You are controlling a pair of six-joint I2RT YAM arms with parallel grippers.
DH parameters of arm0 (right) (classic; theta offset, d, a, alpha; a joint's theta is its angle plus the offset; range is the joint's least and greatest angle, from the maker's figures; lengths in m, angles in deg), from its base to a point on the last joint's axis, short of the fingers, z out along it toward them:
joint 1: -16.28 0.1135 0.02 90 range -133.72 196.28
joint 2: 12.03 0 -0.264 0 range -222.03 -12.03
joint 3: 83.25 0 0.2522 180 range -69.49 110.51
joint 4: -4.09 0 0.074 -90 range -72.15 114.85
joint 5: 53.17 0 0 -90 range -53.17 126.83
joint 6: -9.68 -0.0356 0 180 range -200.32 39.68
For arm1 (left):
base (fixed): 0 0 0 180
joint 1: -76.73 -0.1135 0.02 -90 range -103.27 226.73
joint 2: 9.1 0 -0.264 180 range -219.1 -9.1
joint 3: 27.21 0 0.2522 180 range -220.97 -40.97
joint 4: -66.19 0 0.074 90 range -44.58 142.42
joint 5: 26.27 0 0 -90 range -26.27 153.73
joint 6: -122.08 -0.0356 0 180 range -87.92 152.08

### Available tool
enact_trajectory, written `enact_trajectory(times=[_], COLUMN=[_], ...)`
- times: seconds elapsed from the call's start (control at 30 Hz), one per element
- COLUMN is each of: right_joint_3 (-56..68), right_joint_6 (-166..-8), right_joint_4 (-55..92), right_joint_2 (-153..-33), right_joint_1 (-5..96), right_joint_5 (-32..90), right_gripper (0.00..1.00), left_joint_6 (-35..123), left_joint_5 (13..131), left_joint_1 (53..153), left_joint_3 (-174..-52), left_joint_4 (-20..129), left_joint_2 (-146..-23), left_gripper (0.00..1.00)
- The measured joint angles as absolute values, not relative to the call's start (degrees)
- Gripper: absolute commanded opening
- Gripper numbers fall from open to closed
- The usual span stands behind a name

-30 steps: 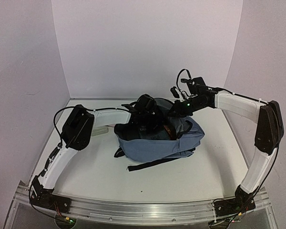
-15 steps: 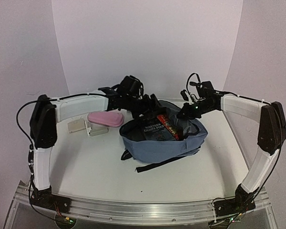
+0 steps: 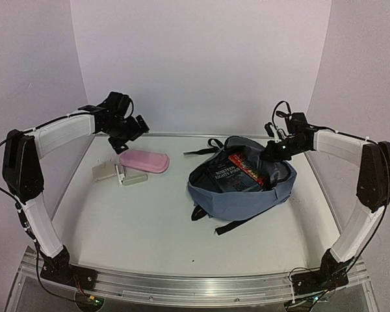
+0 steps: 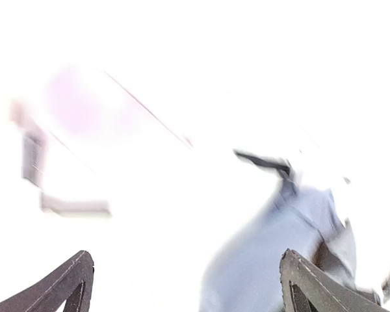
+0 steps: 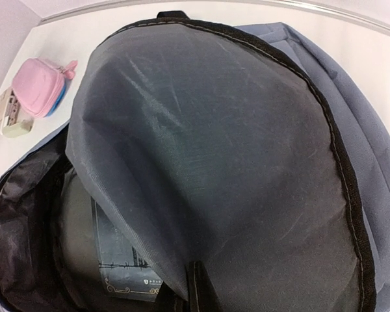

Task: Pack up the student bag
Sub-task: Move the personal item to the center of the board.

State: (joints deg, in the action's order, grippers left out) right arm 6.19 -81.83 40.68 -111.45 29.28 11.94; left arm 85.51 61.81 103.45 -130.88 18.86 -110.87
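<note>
The student bag (image 3: 247,198) lies right of centre with its top unzipped, and a dark book (image 3: 229,175) and a red book (image 3: 248,168) show inside. My right gripper (image 3: 272,152) is shut on the bag's grey inner flap (image 5: 221,149) at the far right rim and holds it up. In the right wrist view its fingertips (image 5: 196,286) pinch the flap's edge above the dark book (image 5: 125,276). My left gripper (image 3: 134,133) hangs open and empty at the back left, above the pink pencil case (image 3: 144,161). The left wrist view is washed out and blurred, with the bag (image 4: 279,247) faint between the spread fingers (image 4: 75,281).
Two small beige items (image 3: 106,171) (image 3: 134,178) lie just left of the pencil case, which also shows in the right wrist view (image 5: 42,88). A black strap (image 3: 237,225) trails from the bag toward the front. Walls close the back and both sides.
My left gripper opened, left the bag and swung to the back left, uncovering the pencil case. The bag slid right with my right gripper still on its flap.
</note>
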Motion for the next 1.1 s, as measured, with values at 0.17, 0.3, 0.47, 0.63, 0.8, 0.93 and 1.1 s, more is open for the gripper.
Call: enact_trajectory(times=[0.17,0.3,0.47,0.63,0.8,0.93,1.1], right_joint_3=[6.1,6.1,7.0,9.1,11.9,13.3,14.2], right_joint_6=[-79.5,-78.1,-75.4,-73.7,-74.2,-74.1,-73.7], right_joint_4=[41.2,42.5,45.8,48.8,49.6,49.9,50.5], right_joint_2=[-111.4,-111.4,-110.7,-106.8,-102.7,-101.0,-100.4], right_joint_1=[26.8,26.3,26.3,26.2,26.0,25.9,25.9], right_joint_5=[12.9,13.6,14.4,14.3,11.8,7.4,0.3], right_gripper=[0.21,0.60,0.91,0.98,0.98,0.98,0.98], left_joint_6=[80.3,75.9,70.7,65.6,61.6,58.6,56.2], left_joint_5=[60.5,60.5,60.4,60.4,60.9,61.7,62.6], left_joint_1=[95.3,91.6,89.5,89.6,89.8,90.2,91.8], left_joint_3=[-135.5,-141.7,-150.6,-160.8,-166.8,-167.5,-169.4], left_joint_4=[15.7,14.6,12.6,9.6,7.5,6.8,5.0], left_joint_2=[-115.6,-123.1,-133.5,-143.2,-149.4,-151.3,-152.3], left_gripper=[1.00,1.00,1.00,1.00,0.99,0.94,0.84])
